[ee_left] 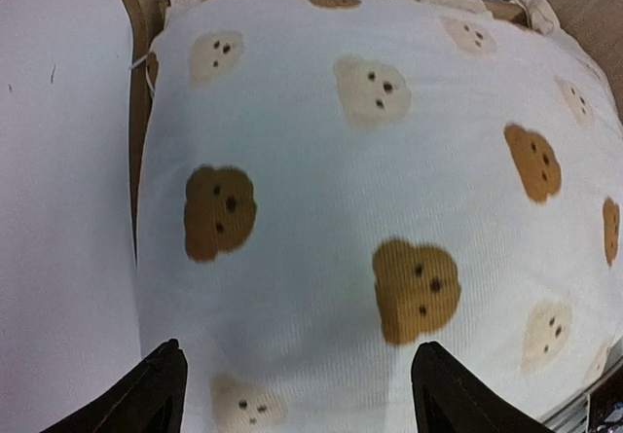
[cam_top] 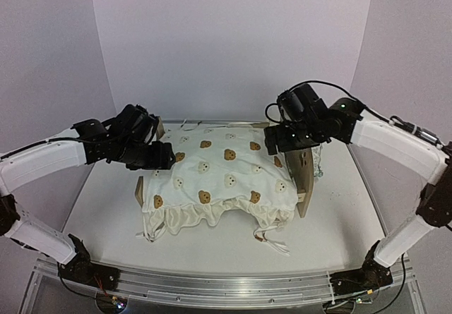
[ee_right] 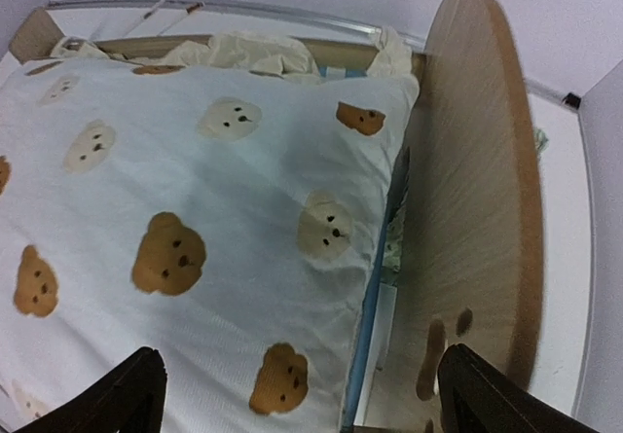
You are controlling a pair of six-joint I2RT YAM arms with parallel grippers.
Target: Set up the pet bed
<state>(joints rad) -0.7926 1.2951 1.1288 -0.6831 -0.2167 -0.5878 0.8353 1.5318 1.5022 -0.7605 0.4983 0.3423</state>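
Observation:
The plywood pet bed stands mid-table, its tall rounded headboard at the right and low footboard at the left. The cream bear-print quilt lies spread over it, its ruffle hanging over the near side. A blue mattress edge and a sliver of the green-patterned pillow show beside the headboard. My left gripper is open and empty just above the quilt's left end. My right gripper is open and empty above the quilt's headboard end.
A ruffle tie trails onto the white table in front of the bed. White walls stand close behind and at both sides. A metal rail runs along the near edge.

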